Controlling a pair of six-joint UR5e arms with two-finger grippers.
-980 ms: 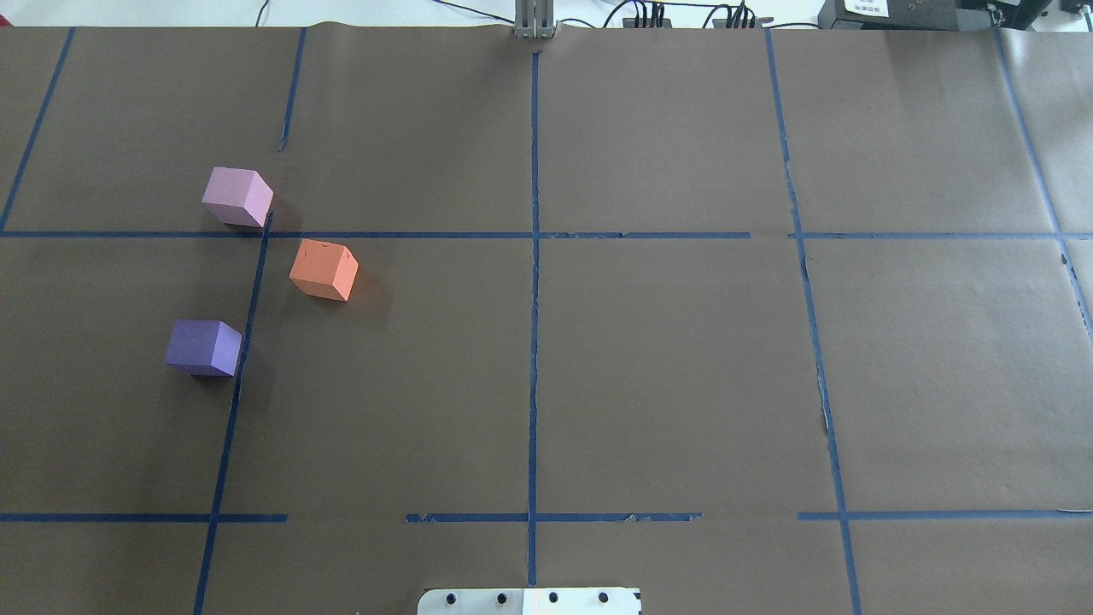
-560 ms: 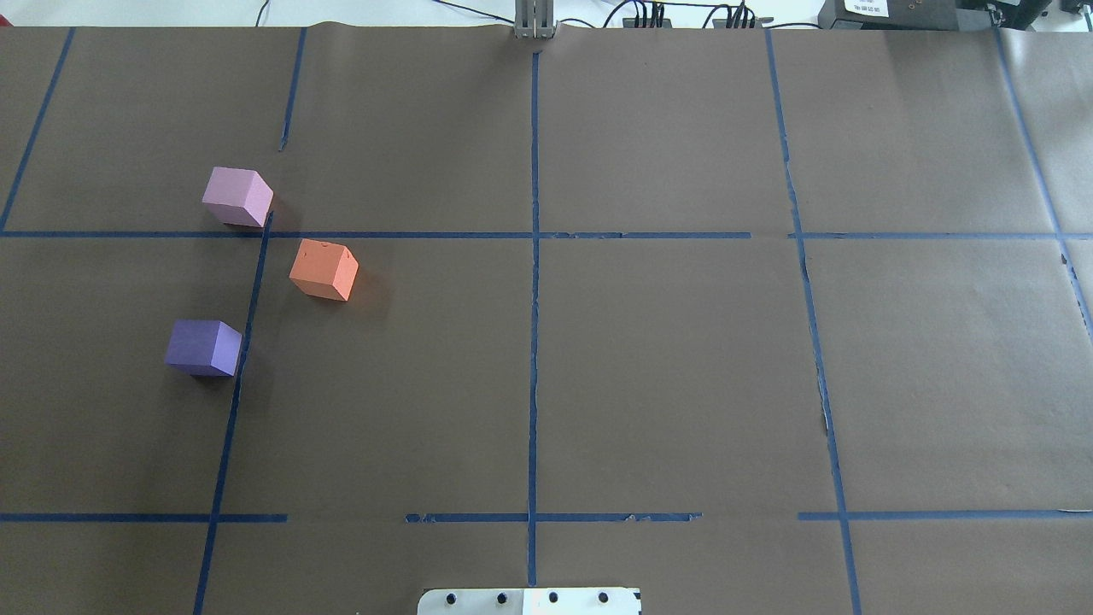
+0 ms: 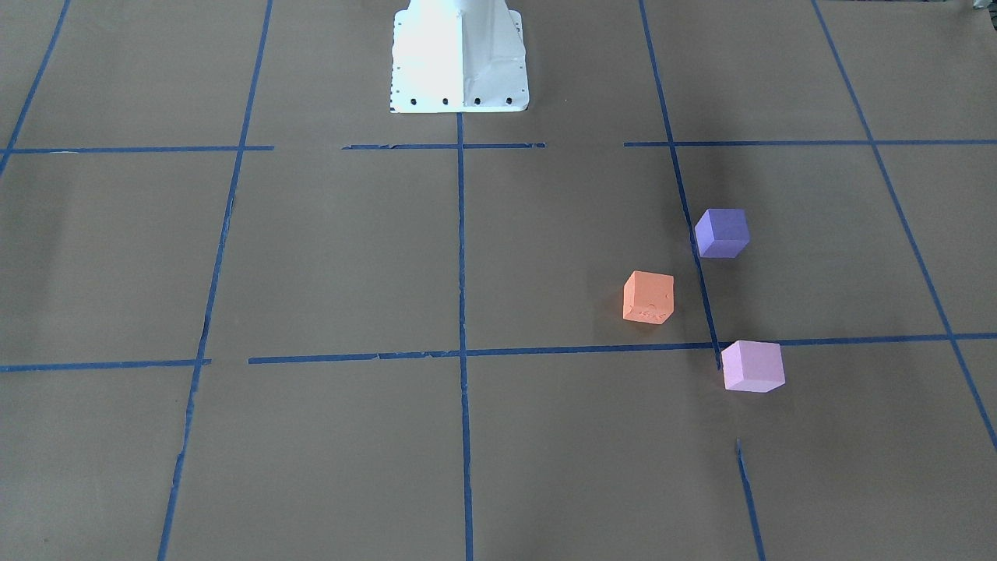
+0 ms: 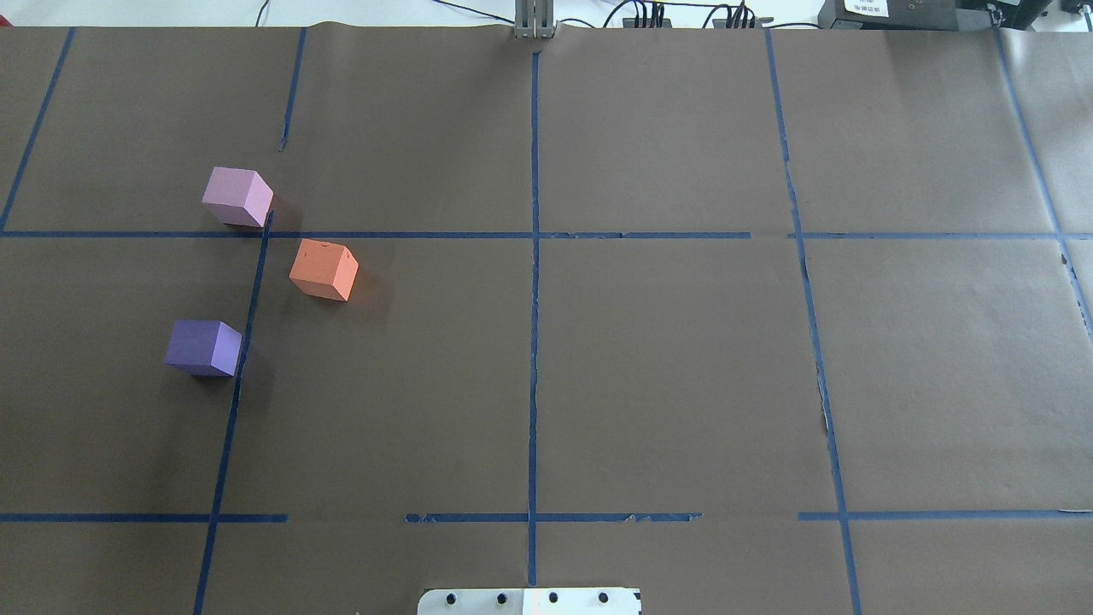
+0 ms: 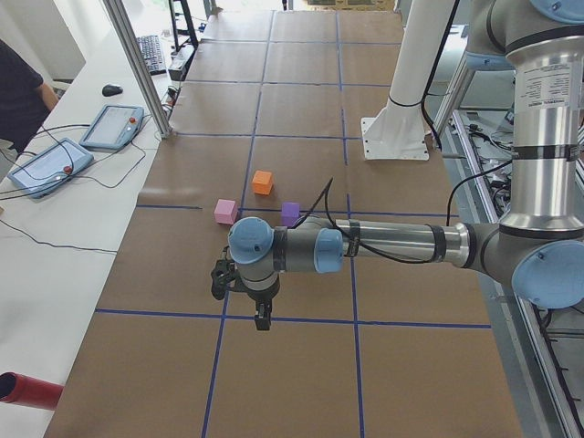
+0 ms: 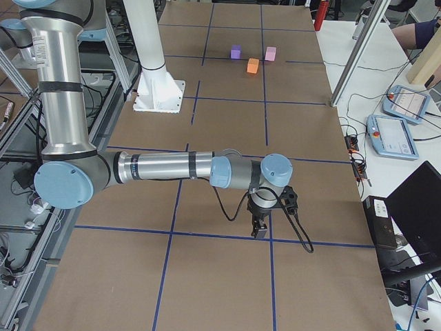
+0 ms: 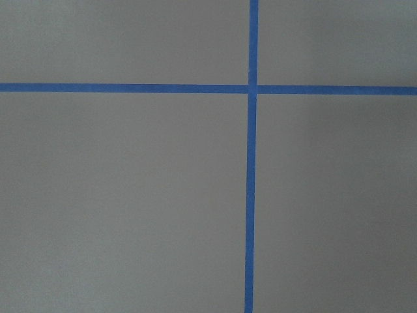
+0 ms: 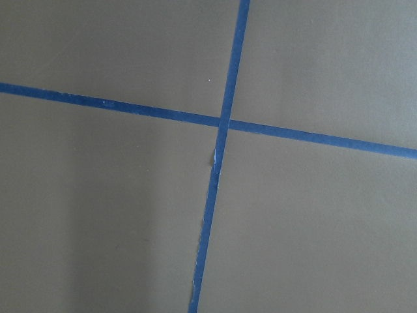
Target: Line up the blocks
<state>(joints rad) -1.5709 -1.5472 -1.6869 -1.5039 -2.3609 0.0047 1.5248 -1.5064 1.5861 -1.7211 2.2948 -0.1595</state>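
Three cubes lie apart on the brown paper on my left half of the table. In the overhead view the pale pink-lilac block (image 4: pixel 237 196) is farthest, the orange block (image 4: pixel 324 270) is a little nearer and to its right, and the blue-violet block (image 4: pixel 203 348) is nearest. They form a bent row. They also show in the front view: pink (image 3: pixel 752 365), orange (image 3: pixel 648 297), blue-violet (image 3: pixel 722 232). My left gripper (image 5: pixel 262 319) hangs over the table's left end, well away from the blocks. My right gripper (image 6: pixel 260 229) hangs over the right end. I cannot tell whether either is open or shut.
Blue tape lines (image 4: pixel 534 256) divide the brown paper into squares. The white robot base plate (image 3: pixel 459 58) stands at the near middle edge. Teach pendants (image 5: pixel 111 126) and cables lie on the white bench beyond the far edge. A red cylinder (image 5: pixel 27 391) lies there too.
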